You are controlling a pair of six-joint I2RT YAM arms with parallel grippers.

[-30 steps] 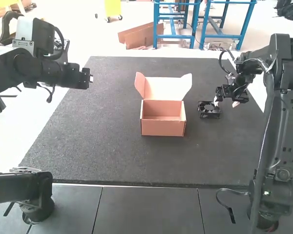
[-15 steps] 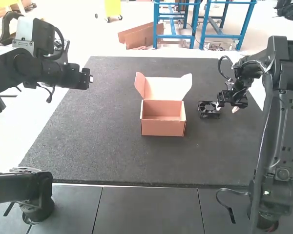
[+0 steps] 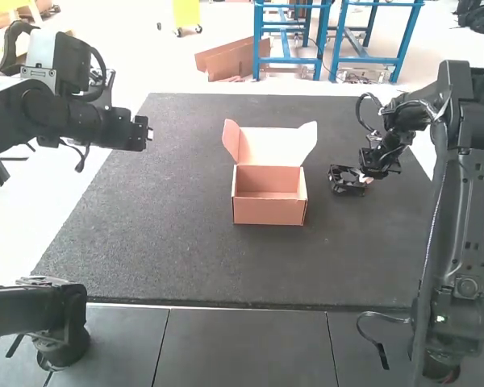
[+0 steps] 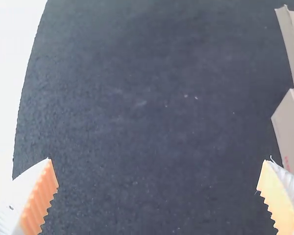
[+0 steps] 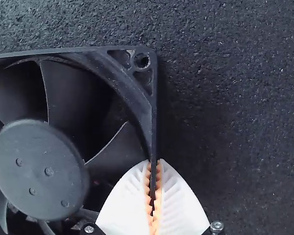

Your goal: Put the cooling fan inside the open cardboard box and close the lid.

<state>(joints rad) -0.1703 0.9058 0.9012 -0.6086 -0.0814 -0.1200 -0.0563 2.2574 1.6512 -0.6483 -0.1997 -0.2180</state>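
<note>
Dark, grainy black rubber mat (image 3: 145, 210) is covering most of the table in the high view. Reaching in from the upper left of the frame, the left arm (image 3: 56, 117) is hanging above the mat's upper left part, well apart from the box. The right arm (image 3: 460, 201) is standing along the right edge of the frame and bending down toward the mat right of centre.

At the middle of the frame, the open brown cardboard box (image 3: 269, 193) is sitting upright on the mat, its lid flap standing up at the back.

Just right of the box, the black square plastic cooling fan (image 3: 346, 178) is lying on the mat, outside the box. The right gripper (image 3: 361, 172) is clenching the fan's frame: the ribbed white fingers are pinching one edge of the frame near a corner screw hole. The left gripper (image 3: 143, 131) is released, its orange-padded fingers spread wide over bare mat and holding nothing.
</note>
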